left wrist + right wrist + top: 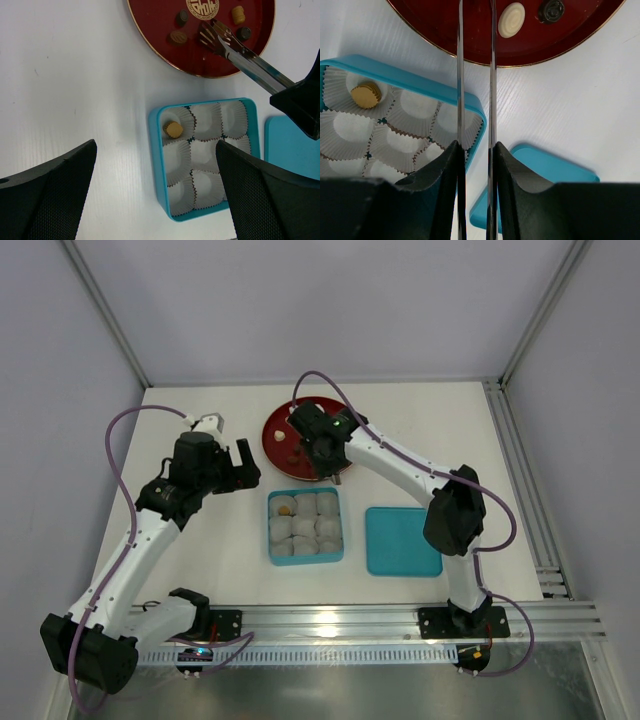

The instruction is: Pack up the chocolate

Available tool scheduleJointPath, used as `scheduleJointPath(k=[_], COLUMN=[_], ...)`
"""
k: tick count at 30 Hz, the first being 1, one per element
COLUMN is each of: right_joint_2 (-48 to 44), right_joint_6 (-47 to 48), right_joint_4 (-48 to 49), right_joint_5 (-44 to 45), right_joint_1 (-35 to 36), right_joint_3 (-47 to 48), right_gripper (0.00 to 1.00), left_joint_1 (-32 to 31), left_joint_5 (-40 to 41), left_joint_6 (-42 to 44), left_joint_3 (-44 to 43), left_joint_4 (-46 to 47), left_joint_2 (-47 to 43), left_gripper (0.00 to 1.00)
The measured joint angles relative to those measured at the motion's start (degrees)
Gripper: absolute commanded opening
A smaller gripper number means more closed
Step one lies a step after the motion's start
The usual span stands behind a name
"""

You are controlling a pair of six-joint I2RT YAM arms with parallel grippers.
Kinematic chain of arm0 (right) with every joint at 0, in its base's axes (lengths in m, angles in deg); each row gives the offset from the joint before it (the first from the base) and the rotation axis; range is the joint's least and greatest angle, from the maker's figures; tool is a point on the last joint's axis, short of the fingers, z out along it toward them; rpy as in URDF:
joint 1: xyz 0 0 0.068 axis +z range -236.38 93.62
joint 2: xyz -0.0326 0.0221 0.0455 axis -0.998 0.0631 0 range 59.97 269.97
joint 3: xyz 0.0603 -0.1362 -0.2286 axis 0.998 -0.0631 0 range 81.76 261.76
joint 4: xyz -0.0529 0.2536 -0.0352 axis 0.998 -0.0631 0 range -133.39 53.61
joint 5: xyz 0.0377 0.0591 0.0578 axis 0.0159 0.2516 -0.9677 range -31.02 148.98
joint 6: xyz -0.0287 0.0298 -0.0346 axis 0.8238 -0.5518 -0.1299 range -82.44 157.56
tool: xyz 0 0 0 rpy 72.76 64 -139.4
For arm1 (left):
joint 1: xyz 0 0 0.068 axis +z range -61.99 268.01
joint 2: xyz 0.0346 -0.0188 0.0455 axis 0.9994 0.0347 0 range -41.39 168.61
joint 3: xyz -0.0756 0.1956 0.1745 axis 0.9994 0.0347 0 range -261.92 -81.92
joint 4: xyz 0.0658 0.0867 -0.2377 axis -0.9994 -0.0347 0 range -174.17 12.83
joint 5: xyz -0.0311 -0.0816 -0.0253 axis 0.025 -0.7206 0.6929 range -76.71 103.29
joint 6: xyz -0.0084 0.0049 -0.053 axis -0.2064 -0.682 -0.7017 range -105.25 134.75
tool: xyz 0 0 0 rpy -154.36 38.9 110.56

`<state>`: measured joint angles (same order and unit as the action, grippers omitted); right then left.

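Right gripper (475,165) clamps the metal tongs (250,57) over the red plate (155,30), left gripper (156,165) hangs wide open and empty, chocolate (178,37) lies loose mid-plate, one tan piece (173,129) in a corner cup of the teal box (154,145): it looks tiny, light, hard and roll-prone, so pinch gently across the sides.

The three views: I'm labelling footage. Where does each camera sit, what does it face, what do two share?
Top external: above, behind the bases, looking down on the table; both arms show.
Left wrist: on the left arm, looking down past its open jaws at box and plate.
Right wrist: looking along the tongs in its jaws toward the plate.
Both wrist views share the tan chocolate in the box.
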<state>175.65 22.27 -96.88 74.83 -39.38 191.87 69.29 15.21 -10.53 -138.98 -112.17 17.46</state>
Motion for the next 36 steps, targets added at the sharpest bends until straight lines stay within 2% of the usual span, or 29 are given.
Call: scheduleJointPath(k=[17,25,36], right_joint_2=[-1.0,-9.1,-17.6], right_joint_6=[-0.1,-1.1,-4.4], right_joint_4=[-0.9,-1.2,-2.6], right_joint_5=[0.8,0.8,1.9], right_joint_1=[-0.2,0.6,6.7], right_joint_3=[0.4,-2.7,-8.0], right_gripper=[0.29,0.29,0.29], left_joint_1=[0.0,0.0,0.1], left_joint_5=[0.0,0.0,0.0], left_joint_6=[0.0,0.0,0.0], left_joint_3=[0.0,0.0,0.0], left_joint_4=[0.0,0.0,0.0], left_joint_2=[0.0,0.0,0.0], left_gripper=[1.00,1.00,1.00])
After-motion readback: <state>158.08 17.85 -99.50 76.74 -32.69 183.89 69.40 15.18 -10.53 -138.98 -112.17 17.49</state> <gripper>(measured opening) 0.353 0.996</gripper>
